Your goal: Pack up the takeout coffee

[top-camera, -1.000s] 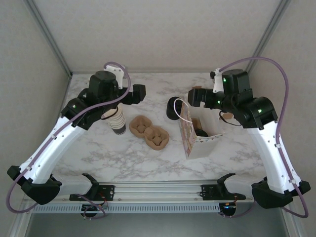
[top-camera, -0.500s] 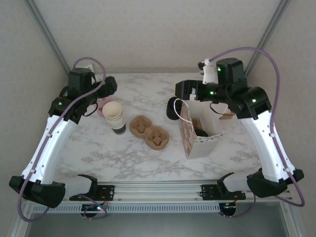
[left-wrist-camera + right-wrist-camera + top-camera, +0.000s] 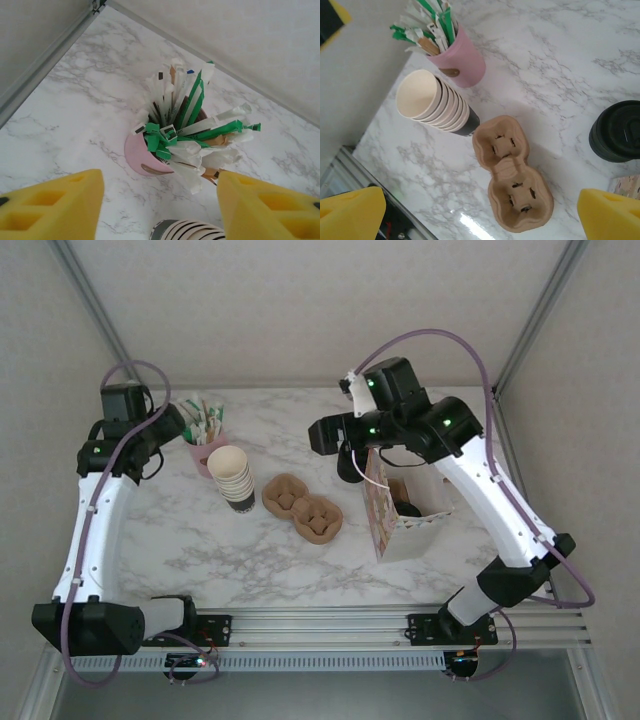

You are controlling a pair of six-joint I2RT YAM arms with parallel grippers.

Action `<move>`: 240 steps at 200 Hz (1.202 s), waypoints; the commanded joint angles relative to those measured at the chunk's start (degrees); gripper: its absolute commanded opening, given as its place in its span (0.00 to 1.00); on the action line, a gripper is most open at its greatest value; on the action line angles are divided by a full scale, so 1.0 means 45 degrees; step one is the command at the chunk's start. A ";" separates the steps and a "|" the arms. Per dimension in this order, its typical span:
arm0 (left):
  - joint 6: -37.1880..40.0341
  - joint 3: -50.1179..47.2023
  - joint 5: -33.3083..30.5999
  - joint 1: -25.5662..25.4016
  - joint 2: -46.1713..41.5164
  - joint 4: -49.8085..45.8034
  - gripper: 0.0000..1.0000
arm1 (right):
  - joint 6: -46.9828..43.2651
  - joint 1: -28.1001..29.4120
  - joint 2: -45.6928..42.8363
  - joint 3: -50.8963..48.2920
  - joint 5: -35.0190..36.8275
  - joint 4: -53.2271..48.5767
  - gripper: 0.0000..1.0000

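Shows the takeout coffee upright on the marble table, black lid on, just beside the left wall of the patterned paper bag and outside it. Reveals something dark inside the bag, too hidden to name.

Puts the right tool in the air near the coffee, on its left side. Keeps its yellow fingers wide apart, with nothing between them and no contact with the cup.

Sets the left tool at the far left of the table, looking down on a pink cup crammed with green and white sachets. Has its fingers apart too, gripping nothing.

Leaves an upright stack of paper cups just beside the pink cup. Lays a brown pulp cup carrier flat between that stack and the bag.
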 commanded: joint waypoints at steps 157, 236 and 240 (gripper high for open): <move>0.1101 0.4343 0.2169 0.0125 0.5230 -0.0576 0.26 | -0.0709 0.0321 0.0157 -0.0339 0.0845 -0.0062 0.97; 0.0886 0.5493 0.3140 0.0419 0.7016 -0.0451 0.31 | -0.0715 0.0315 0.0108 -0.0380 0.0954 -0.0246 0.95; 0.0886 0.5492 0.3167 0.0436 0.7036 -0.0425 0.31 | -0.0722 0.0329 0.0100 -0.0380 0.0941 -0.0246 0.95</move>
